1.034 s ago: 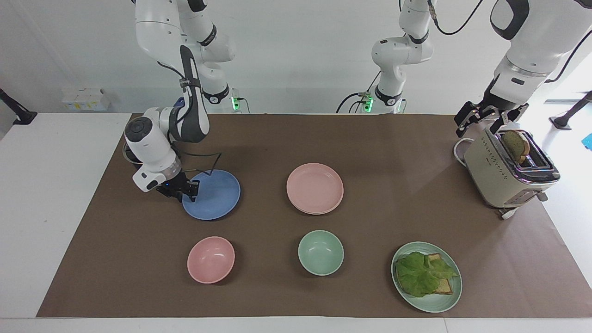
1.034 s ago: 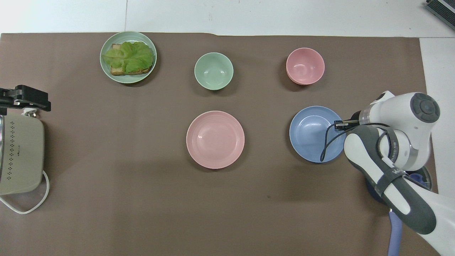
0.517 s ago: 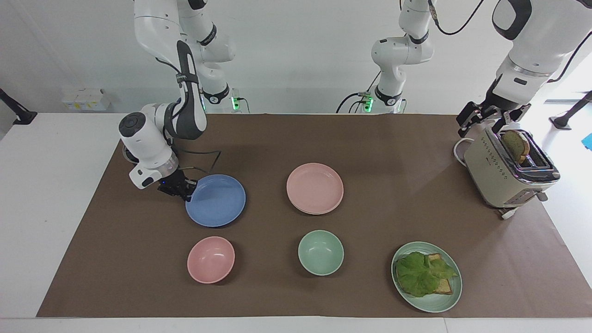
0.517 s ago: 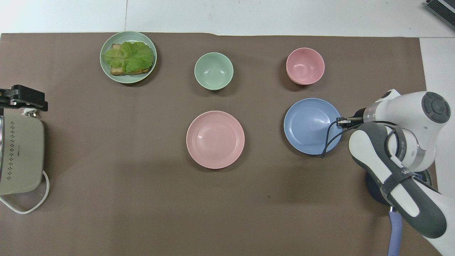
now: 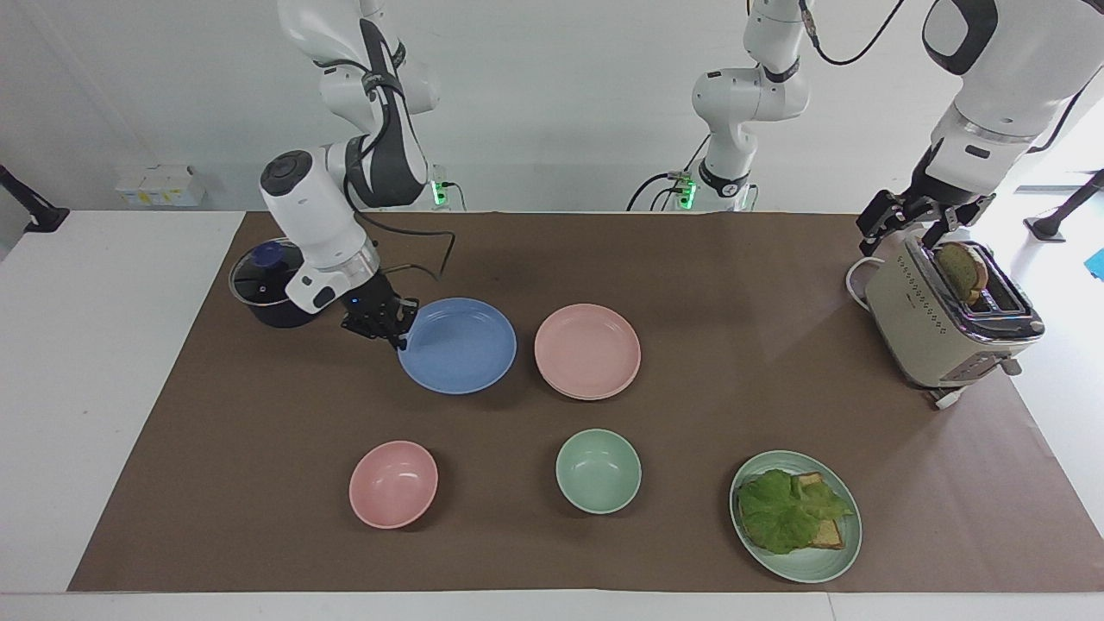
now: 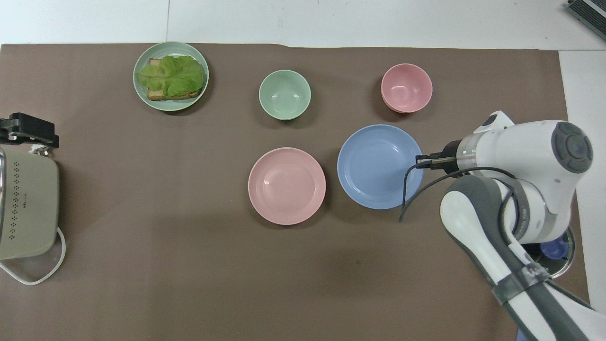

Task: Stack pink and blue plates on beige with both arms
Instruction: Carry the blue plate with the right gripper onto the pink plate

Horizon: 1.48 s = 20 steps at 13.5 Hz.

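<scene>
My right gripper (image 5: 398, 332) (image 6: 421, 162) is shut on the rim of the blue plate (image 5: 461, 345) (image 6: 376, 166). It holds the plate nearly level well above the mat, close beside the pink plate (image 5: 587, 349) (image 6: 287, 185). The pink plate rests at the middle of the mat. A thin second rim shows under its edge, and the beige plate is otherwise hidden. Over the toaster (image 5: 931, 328) (image 6: 26, 208), at the end farther from the robots, my left gripper (image 5: 914, 226) (image 6: 28, 130) waits open and holds nothing.
A dark pot with a glass lid (image 5: 263, 285) (image 6: 551, 251) stands near the right arm's base. Farther from the robots lie a pink bowl (image 5: 392, 483) (image 6: 406, 87), a green bowl (image 5: 598, 471) (image 6: 284, 94) and a green plate (image 5: 811, 569) (image 6: 170, 105) with lettuce and toast.
My right gripper closed on the blue plate's rim, lifted it and carried it toward the pink plate, uncovering the pot. The left arm barely moved.
</scene>
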Tool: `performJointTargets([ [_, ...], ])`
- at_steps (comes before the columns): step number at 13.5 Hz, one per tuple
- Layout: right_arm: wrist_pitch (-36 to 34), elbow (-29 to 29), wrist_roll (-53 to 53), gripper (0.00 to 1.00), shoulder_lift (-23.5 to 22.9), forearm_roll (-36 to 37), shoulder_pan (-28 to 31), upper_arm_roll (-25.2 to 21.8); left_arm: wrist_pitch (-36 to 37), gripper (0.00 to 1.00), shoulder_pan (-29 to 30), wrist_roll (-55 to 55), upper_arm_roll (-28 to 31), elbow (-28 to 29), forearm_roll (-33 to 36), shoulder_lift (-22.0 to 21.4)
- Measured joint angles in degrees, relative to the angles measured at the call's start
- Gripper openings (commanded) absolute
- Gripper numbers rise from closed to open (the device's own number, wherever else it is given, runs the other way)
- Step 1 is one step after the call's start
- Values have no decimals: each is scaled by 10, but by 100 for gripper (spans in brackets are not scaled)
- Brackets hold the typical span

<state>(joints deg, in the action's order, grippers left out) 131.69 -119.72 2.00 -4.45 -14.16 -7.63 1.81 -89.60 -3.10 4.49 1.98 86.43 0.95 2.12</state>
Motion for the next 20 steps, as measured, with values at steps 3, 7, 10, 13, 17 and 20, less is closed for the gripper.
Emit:
performJointTargets([
  [3,3,2,-110,0,-1,0,-83,1,0,100,2,0,1,0,0,0],
  [7,44,6,-210,0,-25,-1,-164,2,0,100,2,0,1,0,0,0],
  [10,59,30,-255,0,-63,-1,-176,2,0,100,2,0,1,0,0,0],
  [13,69,47,-274,0,-92,-1,-179,2,0,100,2,0,1,0,0,0],
  [17,73,49,-288,0,-106,-1,-190,1,0,100,2,0,1,0,0,0],
  [20,73,49,-289,0,-109,-1,-196,1,0,100,2,0,1,0,0,0],
])
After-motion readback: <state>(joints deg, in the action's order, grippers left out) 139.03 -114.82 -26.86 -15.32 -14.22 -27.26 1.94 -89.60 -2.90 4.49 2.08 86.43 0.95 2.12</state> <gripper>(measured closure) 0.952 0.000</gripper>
